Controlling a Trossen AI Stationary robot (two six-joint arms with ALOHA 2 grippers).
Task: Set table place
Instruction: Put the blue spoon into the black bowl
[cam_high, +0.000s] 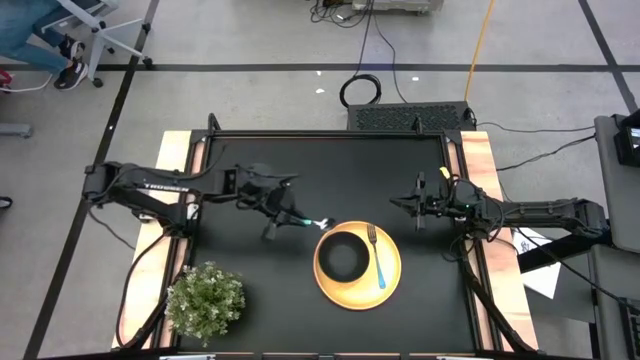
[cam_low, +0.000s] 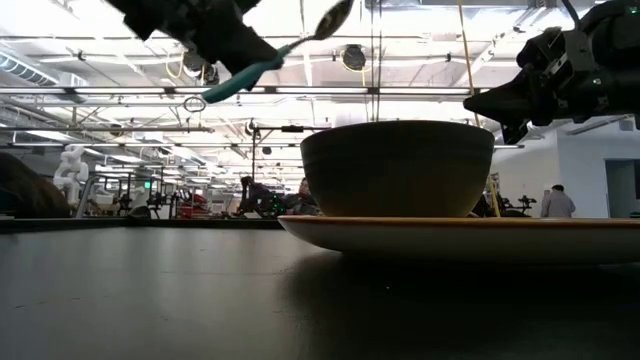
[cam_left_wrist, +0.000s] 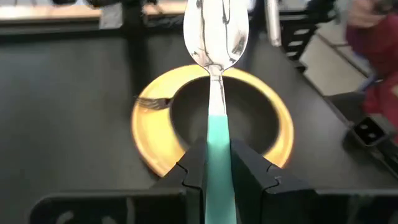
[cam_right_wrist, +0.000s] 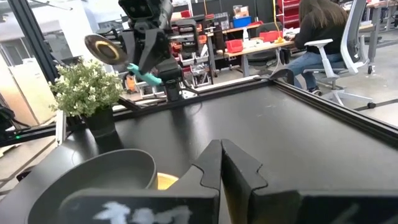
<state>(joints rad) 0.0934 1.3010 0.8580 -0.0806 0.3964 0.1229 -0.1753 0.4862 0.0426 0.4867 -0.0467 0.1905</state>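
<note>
While clamping the spoon (cam_left_wrist: 216, 74), left tool (cam_left_wrist: 217, 163) hovers — beside the plate (cam_high: 392, 283).

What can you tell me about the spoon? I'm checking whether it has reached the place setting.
The spoon has a shiny metal bowl and neck and a teal handle. The left gripper is shut on the handle, holding it in the air above the table, bowl end pointing toward the yellow plate. In the low view it tilts upward, well clear of the tabletop. It touches nothing but the fingers, so it is not yet laid down by the plate.
</note>
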